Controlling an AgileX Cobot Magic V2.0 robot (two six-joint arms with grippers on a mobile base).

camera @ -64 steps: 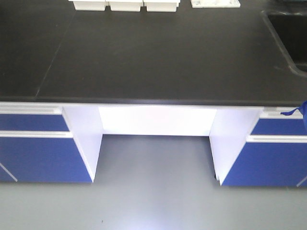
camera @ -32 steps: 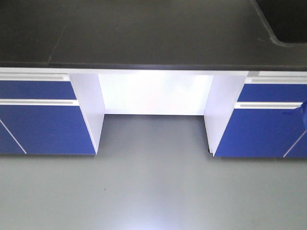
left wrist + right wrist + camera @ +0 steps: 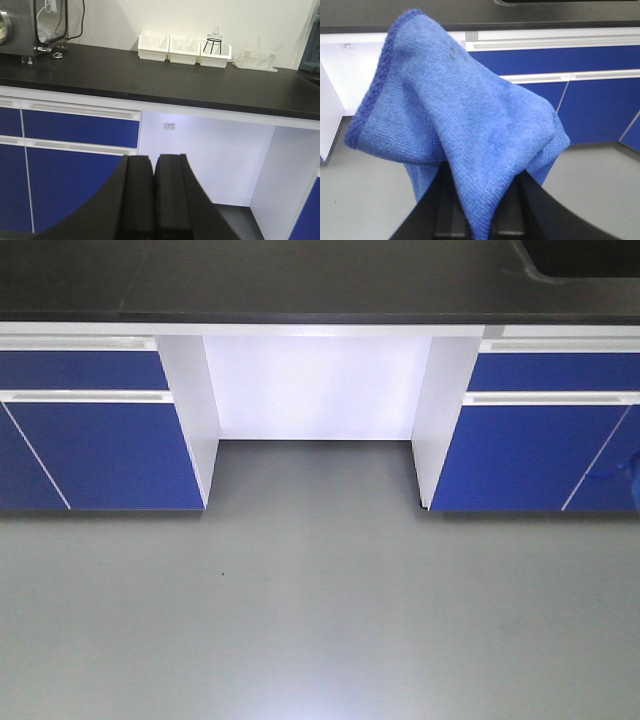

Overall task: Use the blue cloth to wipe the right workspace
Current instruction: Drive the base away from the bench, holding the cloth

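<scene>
In the right wrist view the cloth (image 3: 465, 125) fills the middle of the frame. It stands bunched above the right gripper (image 3: 481, 215), whose jaws pinch its lower fold at the bottom edge. Behind it, cabinets (image 3: 600, 115) run across the upper right and the floor (image 3: 600, 190) shows lower right. In the left wrist view the left gripper (image 3: 153, 200) sits bottom centre, jaws pressed together, facing the counter (image 3: 200, 85), with trays (image 3: 184, 50) at upper centre.
</scene>
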